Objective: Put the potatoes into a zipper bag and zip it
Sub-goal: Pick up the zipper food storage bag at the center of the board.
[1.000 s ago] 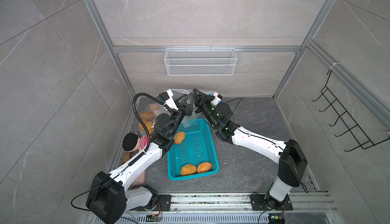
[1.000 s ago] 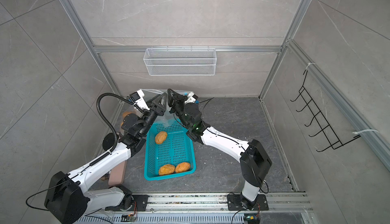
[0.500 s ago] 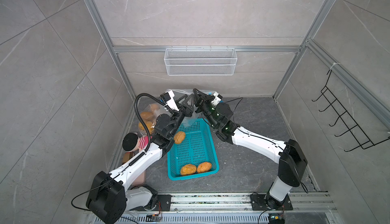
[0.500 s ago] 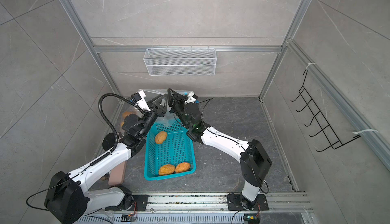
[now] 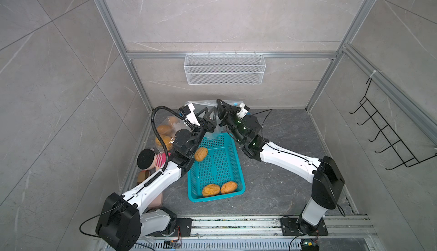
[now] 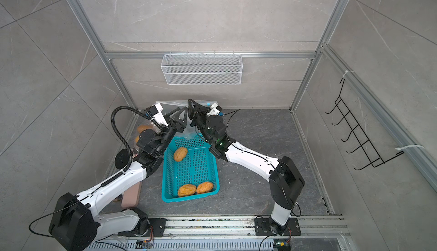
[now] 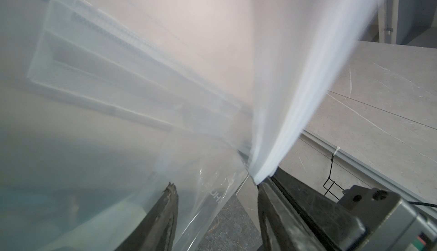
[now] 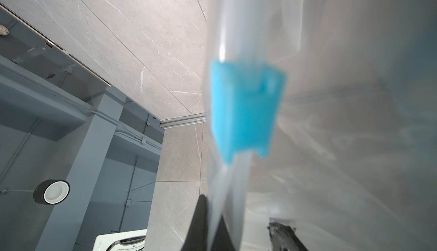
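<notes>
Three potatoes in teal basket: one far-left, two near. About three more inside clear plastic, left. One zipper bag held up, far. Right gripper pinched on its zipper edge. Left gripper fingers apart against film.

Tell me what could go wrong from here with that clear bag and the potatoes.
The left fingers stand apart, with the rim of the zipper bag seemingly against only one; it could slip off and the mouth sag.
The right fingers pinch the rim close beside the blue slider and might block its travel.
Three potatoes lie in the teal basket; zipping now would leave them out.
</notes>
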Robot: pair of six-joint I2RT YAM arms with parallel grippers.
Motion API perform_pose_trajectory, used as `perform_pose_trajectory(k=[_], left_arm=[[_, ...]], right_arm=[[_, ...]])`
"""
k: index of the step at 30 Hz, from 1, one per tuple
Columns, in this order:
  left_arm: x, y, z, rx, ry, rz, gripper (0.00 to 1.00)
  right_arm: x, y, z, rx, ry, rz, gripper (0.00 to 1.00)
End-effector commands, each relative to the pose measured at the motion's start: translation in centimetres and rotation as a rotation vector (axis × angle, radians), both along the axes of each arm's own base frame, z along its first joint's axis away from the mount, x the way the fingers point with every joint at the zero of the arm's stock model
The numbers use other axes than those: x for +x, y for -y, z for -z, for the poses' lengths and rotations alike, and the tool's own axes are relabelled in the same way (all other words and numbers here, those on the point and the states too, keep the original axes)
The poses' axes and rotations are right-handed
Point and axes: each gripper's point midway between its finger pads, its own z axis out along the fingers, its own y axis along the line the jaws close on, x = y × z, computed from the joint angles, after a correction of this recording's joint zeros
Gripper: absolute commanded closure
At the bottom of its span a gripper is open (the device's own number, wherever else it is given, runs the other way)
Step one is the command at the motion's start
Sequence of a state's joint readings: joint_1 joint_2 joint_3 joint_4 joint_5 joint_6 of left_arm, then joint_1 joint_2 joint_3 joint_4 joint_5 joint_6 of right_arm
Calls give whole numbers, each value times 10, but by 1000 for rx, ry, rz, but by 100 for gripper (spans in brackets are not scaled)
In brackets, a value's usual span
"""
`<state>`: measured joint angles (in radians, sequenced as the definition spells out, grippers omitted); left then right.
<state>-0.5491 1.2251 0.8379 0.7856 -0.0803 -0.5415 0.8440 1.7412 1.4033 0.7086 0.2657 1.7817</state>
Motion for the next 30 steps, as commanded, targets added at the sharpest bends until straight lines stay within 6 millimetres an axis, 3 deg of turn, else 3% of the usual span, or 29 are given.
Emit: perform_pose_trajectory(k=[1,18,30], left_arm=[[-12,-4,-35,-32,99,17,44],[-1,-2,-41,-61,78,4,49],[11,-12,-24,-51,13,-78,62]], right_arm=[[-4,1,-6,31,20,-14,100],[-5,-2,-1,19,15,-31,100],[-8,0,-3,23,26,-36,100]])
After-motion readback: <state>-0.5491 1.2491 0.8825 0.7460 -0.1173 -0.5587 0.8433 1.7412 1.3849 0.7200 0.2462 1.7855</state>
